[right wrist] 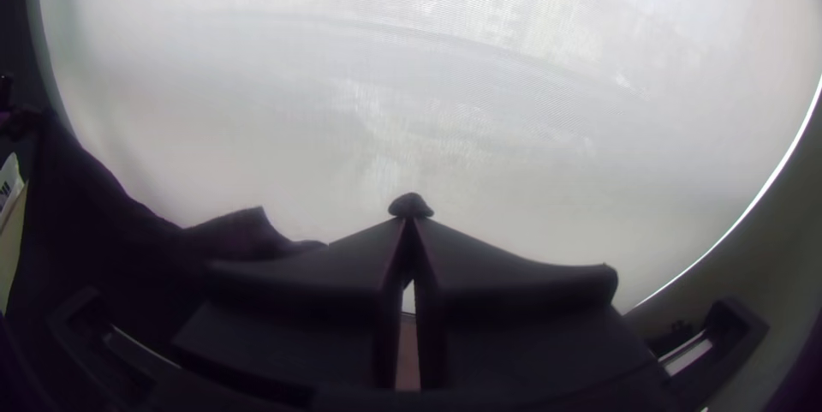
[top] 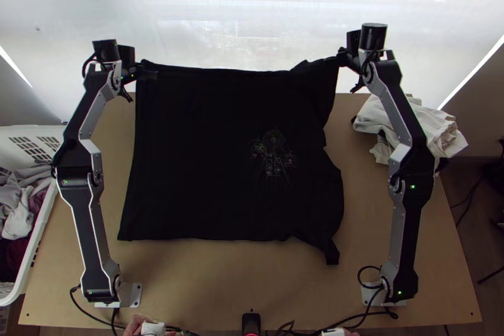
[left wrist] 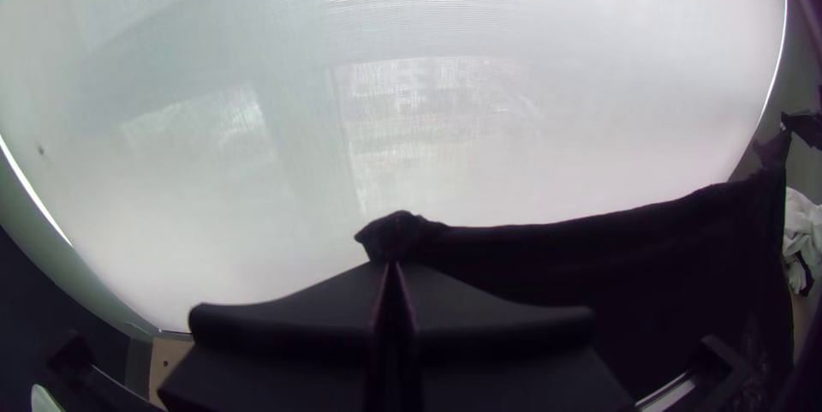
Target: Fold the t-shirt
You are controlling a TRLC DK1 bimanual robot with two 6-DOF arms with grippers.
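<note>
The black t-shirt (top: 208, 153) hangs between the two grippers in the top view, its far edge raised and its near part spread on the table, with a small print on its right half. My left gripper (top: 146, 72) is at the shirt's far left corner. In the left wrist view the left gripper (left wrist: 391, 265) is shut on a bunched bit of the t-shirt (left wrist: 531, 249). My right gripper (top: 343, 57) holds the far right corner. In the right wrist view the right gripper (right wrist: 409, 219) is shut on a small tip of the t-shirt (right wrist: 231, 236).
A white laundry basket (top: 47, 210) with clothes stands at the left edge. White and dark cloths (top: 435, 128) lie in a heap at the table's far right, beside the right arm. A pale screen (top: 239, 8) rises behind the table (top: 252, 273).
</note>
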